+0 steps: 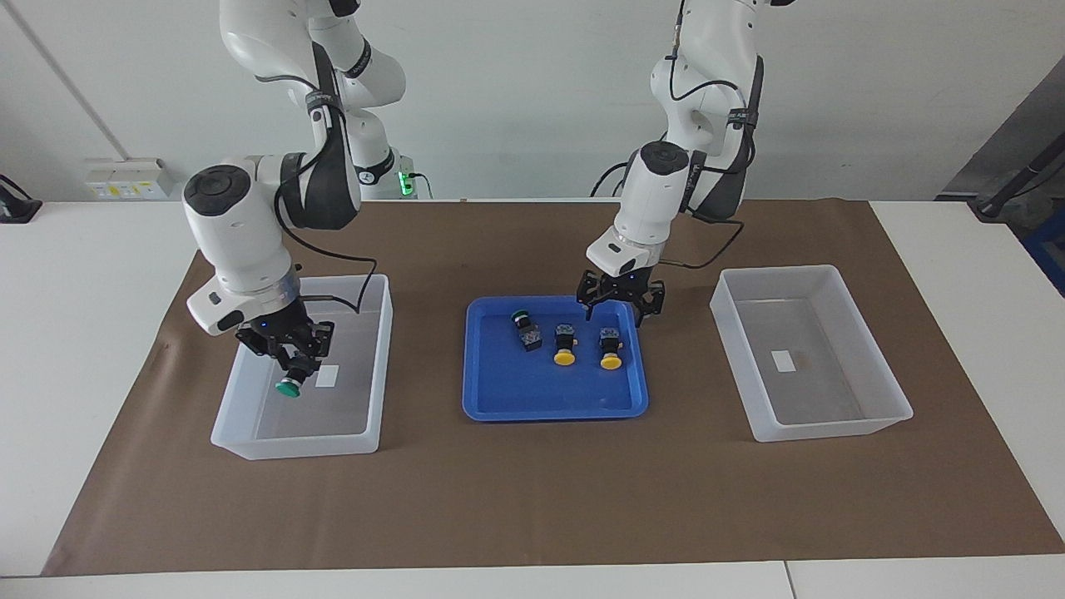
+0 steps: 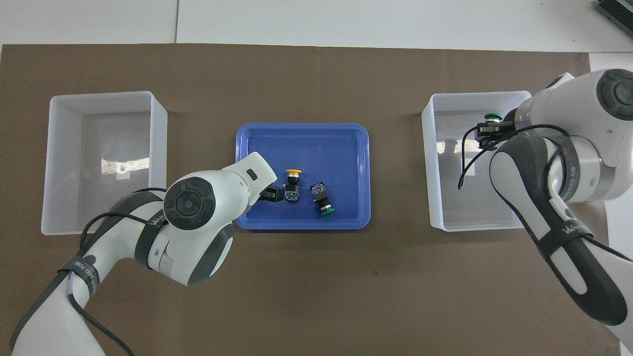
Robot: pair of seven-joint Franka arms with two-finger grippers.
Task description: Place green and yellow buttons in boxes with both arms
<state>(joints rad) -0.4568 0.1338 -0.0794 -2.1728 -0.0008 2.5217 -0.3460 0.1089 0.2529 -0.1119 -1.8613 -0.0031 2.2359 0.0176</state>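
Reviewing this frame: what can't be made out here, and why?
- Overhead view: one yellow button is hidden under the left arm's wrist.
- Overhead view: the left end effector has its tips covered by that wrist.
- Both views: the white label is too small to read.

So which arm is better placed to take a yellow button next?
Left, probably. The left gripper hangs open over the tray, just above the yellow buttons. The right gripper is shut on a green button over its box.
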